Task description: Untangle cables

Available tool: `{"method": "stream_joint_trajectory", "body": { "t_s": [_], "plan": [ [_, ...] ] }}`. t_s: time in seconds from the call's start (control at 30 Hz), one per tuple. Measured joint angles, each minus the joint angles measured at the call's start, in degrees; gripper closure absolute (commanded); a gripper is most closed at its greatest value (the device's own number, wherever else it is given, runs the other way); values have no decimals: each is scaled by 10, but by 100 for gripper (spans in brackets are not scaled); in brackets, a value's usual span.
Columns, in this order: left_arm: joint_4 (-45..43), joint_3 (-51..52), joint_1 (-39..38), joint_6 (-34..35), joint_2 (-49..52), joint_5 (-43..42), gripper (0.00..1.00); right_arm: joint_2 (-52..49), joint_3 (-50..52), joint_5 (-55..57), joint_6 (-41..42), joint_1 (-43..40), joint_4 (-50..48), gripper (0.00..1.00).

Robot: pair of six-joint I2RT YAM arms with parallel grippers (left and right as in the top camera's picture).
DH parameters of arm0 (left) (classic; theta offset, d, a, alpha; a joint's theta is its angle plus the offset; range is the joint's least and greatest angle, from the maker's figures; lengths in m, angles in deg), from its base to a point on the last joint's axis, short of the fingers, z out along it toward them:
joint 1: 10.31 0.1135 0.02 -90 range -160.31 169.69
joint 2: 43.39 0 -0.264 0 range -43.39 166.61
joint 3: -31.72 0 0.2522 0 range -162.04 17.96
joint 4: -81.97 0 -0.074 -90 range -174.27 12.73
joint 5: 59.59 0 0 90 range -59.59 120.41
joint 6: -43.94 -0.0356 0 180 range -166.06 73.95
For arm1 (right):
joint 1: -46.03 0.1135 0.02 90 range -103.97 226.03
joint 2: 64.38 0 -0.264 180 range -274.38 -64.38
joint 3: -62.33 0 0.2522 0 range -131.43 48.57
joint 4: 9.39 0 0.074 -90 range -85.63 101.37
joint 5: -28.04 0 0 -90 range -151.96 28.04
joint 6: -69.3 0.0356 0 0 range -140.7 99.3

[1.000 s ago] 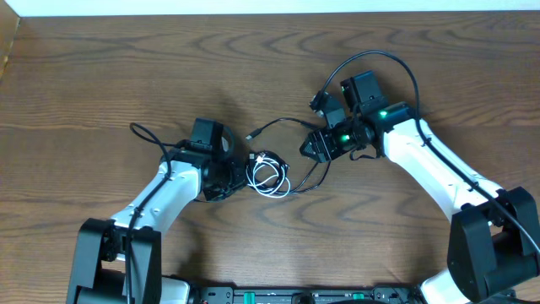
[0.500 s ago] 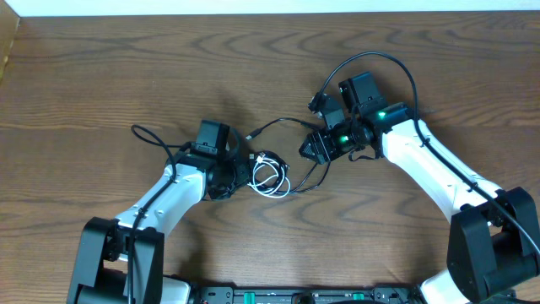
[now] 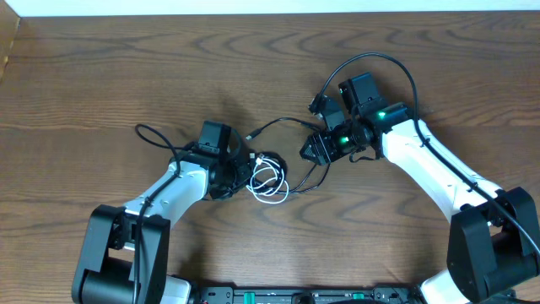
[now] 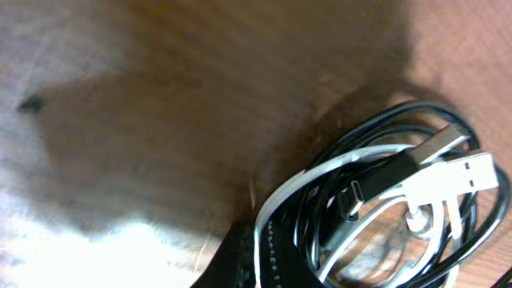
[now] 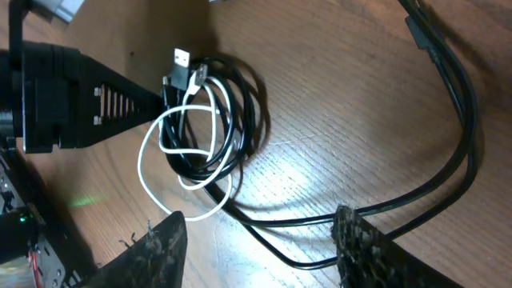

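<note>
— Left end effector (image 3: 243,169): clamped or spread?
— Clamped. The black cable (image 5: 254,120) and white cable (image 4: 456,172) lie coiled on the counter (image 3: 126,67), against its tip at its 3 o'clock.
— Right end effector (image 5: 260,214)?
— At the coil's 2 o'clock, fingers (image 5: 368,248) spread wide, black strands passing below them.

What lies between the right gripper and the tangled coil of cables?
Bare wood table, crossed by loose strands of the black cable running from the coil toward the right gripper and its jaws. The right wrist view shows this best.
</note>
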Motion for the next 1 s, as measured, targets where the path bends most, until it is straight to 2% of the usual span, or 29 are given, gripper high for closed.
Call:
{"method": "stream_joint_trajectory", "body": {
  "t_s": [0.13, 0.23, 0.3, 0.47, 0.57, 0.77, 1.0],
  "plan": [
    [-22, 0, 1, -23, 0, 0, 92, 0, 0, 0, -3, 1, -1, 57],
    [-41, -4, 9, -48, 0, 0, 92, 0, 0, 0, -6, 6, -1, 72],
    [-69, -8, 19, -61, -3, 0, 93, 0, 0, 0, -2, 8, 0, 84],
    [-167, -21, 41, -76, -19, 0, 92, 0, 0, 0, 2, 9, -4, 97],
    [-213, -24, 47, -89, -22, 2, 92, 0, 0, 0, 19, 9, -12, 95],
    [-228, -25, 47, -142, -22, 2, 93, 0, 0, 0, 56, 12, -35, 75],
    [-220, -25, 55, -201, -22, 2, 93, -5, 0, -1, 105, 37, -100, 73]
  ]
}}
